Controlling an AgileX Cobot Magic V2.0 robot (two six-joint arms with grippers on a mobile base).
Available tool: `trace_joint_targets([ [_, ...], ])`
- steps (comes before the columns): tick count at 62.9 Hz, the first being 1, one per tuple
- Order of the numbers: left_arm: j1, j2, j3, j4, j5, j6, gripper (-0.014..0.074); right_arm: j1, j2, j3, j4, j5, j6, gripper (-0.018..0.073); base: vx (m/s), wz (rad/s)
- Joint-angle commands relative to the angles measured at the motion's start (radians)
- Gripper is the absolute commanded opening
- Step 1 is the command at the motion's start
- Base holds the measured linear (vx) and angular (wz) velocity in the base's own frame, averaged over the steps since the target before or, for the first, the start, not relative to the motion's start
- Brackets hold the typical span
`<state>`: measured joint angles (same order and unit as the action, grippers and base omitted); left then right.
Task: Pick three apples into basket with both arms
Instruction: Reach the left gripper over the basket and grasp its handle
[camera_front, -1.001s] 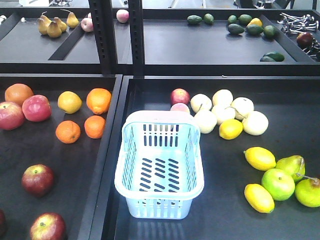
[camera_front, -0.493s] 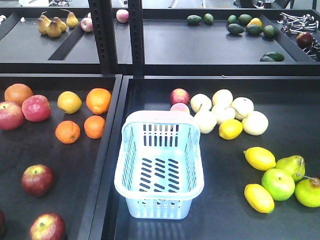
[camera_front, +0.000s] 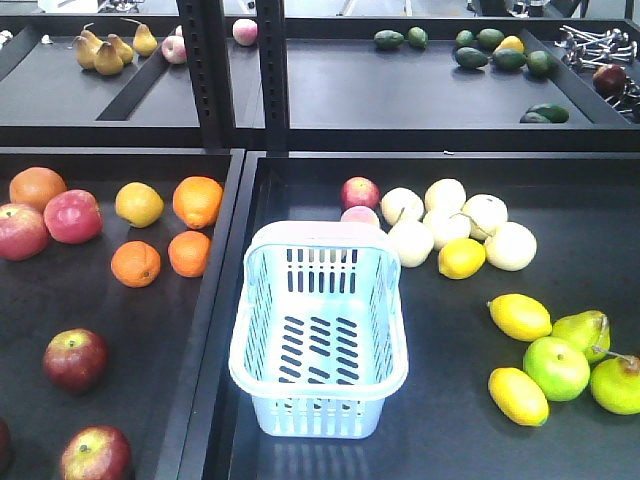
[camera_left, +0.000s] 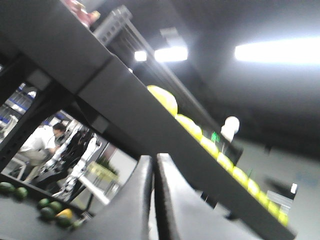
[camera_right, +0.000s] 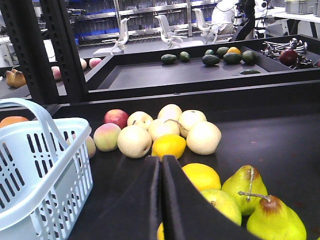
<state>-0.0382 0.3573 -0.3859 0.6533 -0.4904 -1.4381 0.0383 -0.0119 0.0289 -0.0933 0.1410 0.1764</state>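
Found nothing changed against the earlier views. Saw left gripper (camera_left: 154, 200) and right gripper (camera_right: 161, 200) pressed closed, holding nothing. Counted three dark-red apples (camera_front: 75, 358) in near left tray (camera_front: 150, 330), one cut by the edge; farther, one basket (camera_front: 320, 418) in right tray (camera_front: 450, 330).

Three round dark-red apples with yellow-green patches at the stem lay on the black lower left tray (camera_front: 60, 310): one apple (camera_front: 75, 360) mid-tray, a second (camera_front: 95, 453) at the bottom edge, and a third (camera_front: 3, 444) cut off by the left edge of the front view. The light-blue slotted plastic basket (camera_front: 318, 405) stood upright and empty in the adjoining right tray (camera_front: 450, 430), well apart from the apples, one hoop handle arching over its rim. The matte black left gripper (camera_left: 154, 158) and right gripper (camera_right: 160, 159) each had its fingers pressed together, holding nothing
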Motion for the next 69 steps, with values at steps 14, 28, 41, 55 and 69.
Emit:
trace_joint_targets([
  [14,0.0,0.408,-0.356,0.562,-0.215,-0.074,0.02,-0.007,-0.013,0.012,-0.01,-0.076,-0.001,-0.0007,0.0,0.0],
  [28,0.0,0.698,-0.609,0.948,-0.332,-0.212,0.0482,-0.007,-0.013,0.012,-0.01,-0.076,-0.001,-0.0007,0.0,0.0],
  [41,-0.019,0.946,-0.854,1.152,-0.55,-0.302,0.0524,-0.007,-0.013,0.012,-0.01,-0.076,-0.001,-0.0007,0.0,0.0],
  [55,-0.103,1.17,-1.025,1.152,-0.577,-0.238,0.0523,-0.007,-0.013,0.012,-0.01,-0.076,-0.001,-0.0007,0.0,0.0],
  [69,-0.169,1.349,-1.071,1.152,-0.561,-0.106,0.0523,-0.007,-0.013,0.012,-0.01,-0.076,-0.001,-0.0007,0.0,0.0],
])
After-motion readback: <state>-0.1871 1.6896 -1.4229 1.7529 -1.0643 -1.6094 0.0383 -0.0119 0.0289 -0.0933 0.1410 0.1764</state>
